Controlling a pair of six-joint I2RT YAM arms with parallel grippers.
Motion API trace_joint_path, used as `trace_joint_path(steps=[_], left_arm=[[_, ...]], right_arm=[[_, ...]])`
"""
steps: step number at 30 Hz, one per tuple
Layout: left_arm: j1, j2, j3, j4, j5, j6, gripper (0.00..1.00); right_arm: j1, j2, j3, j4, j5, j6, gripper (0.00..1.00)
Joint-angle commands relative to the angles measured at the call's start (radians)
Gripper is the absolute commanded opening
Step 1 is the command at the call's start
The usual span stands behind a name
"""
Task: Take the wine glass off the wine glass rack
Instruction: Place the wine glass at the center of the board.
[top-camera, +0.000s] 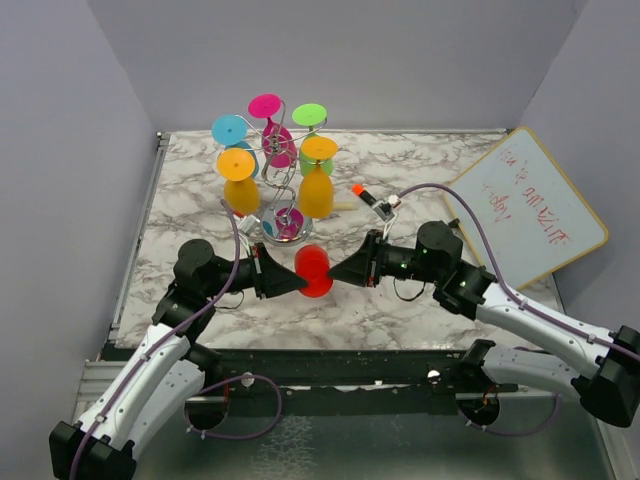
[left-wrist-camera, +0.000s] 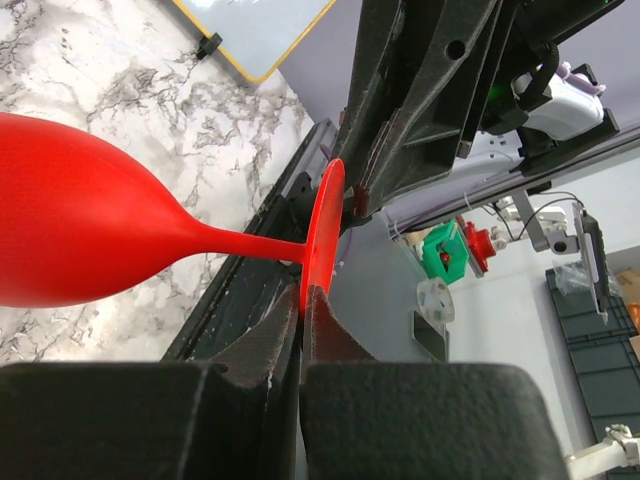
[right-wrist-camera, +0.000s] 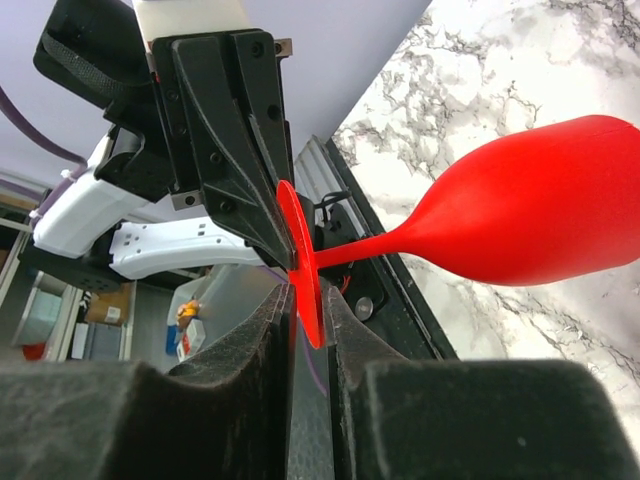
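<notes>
Now we see the red wine glass off the wine glass rack. It sits in the lower middle of the top view, just below the rack's round base and apart from it. It is held upside down between the two arms, with the bowl down and the foot up.

The left pincer is pressed together on the rim of the foot, pinching the thin red disc between its black pads. The right pincer meets the same foot from the other side. Its jaws are a little spread, with the disc in the gap and a dark slit showing beside it.

The bowl is held clear of the marble surface. Other coloured glasses hang on the rack in the upper middle. A whiteboard sits at the right of the frame.
</notes>
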Motion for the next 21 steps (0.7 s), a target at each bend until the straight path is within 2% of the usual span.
trace_joint_path(steps=[1, 8, 11, 15, 18, 21], left_arm=[[-0.013, -0.002, 0.019, -0.009, -0.003, 0.036, 0.0], [-0.032, -0.006, 0.02, -0.008, 0.01, 0.051, 0.0], [-0.053, -0.003, 0.006, -0.006, 0.007, 0.068, 0.0], [-0.106, 0.007, -0.017, -0.008, -0.041, 0.094, 0.0], [-0.141, -0.006, -0.026, -0.006, -0.105, 0.113, 0.0], [-0.19, -0.005, -0.036, -0.005, -0.145, 0.145, 0.0]], right_arm=[[0.003, -0.013, 0.001, 0.005, -0.029, -0.025, 0.22], [0.002, 0.01, 0.005, -0.008, -0.046, -0.026, 0.27], [0.003, -0.022, -0.009, -0.041, 0.048, 0.007, 0.46], [0.001, -0.071, -0.003, -0.124, 0.198, -0.014, 0.49], [0.001, -0.094, 0.061, -0.285, 0.353, -0.07, 0.55], [-0.01, -0.105, 0.116, -0.374, 0.412, -0.14, 0.56]])
